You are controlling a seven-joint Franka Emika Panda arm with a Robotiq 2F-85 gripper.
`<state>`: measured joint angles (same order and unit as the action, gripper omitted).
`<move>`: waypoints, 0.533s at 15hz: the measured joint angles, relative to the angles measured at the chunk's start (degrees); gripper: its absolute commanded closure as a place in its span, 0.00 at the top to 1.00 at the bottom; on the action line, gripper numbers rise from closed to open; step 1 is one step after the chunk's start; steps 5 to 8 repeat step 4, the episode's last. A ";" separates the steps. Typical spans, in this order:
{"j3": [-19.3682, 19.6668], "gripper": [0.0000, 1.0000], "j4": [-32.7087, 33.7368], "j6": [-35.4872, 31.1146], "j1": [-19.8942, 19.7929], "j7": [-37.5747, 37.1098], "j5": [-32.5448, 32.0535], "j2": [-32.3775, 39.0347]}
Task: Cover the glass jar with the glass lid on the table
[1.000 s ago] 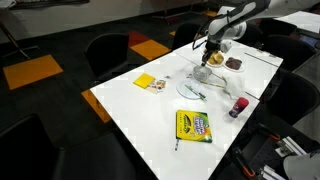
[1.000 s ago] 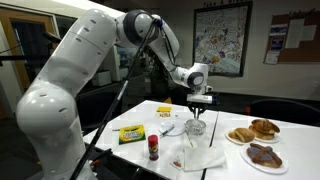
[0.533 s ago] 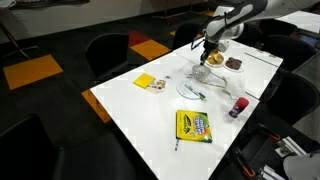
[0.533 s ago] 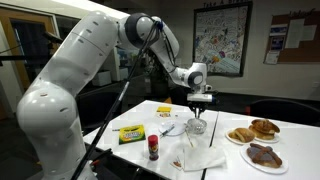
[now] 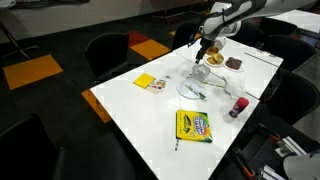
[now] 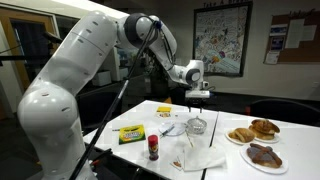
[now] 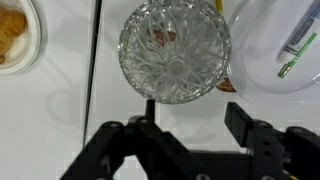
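Below your gripper (image 7: 195, 112), which hangs open and empty, the glass lid (image 7: 175, 50) seems to sit on the glass jar (image 6: 197, 126) on the table (image 5: 140, 105). If it rests off-centre, a nudge from a finger could tip it off, so lift straight up. Just beside it, the white plate (image 7: 278, 50) with utensils and a plate of pastries (image 7: 10, 35) crowd either side; nothing blocks the way up.

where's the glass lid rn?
Wrist view: the glass lid is at top centre, just beyond the open pincer and apart from it, immediately left of the white plate.
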<state>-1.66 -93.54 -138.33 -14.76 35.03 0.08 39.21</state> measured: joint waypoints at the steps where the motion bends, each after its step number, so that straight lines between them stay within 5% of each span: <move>1: -0.05 1.00 0.08 0.00 0.31 0.02 -0.18 -0.40; 8: -0.21 1.00 0.08 -0.04 1.11 0.15 -0.64 -2.06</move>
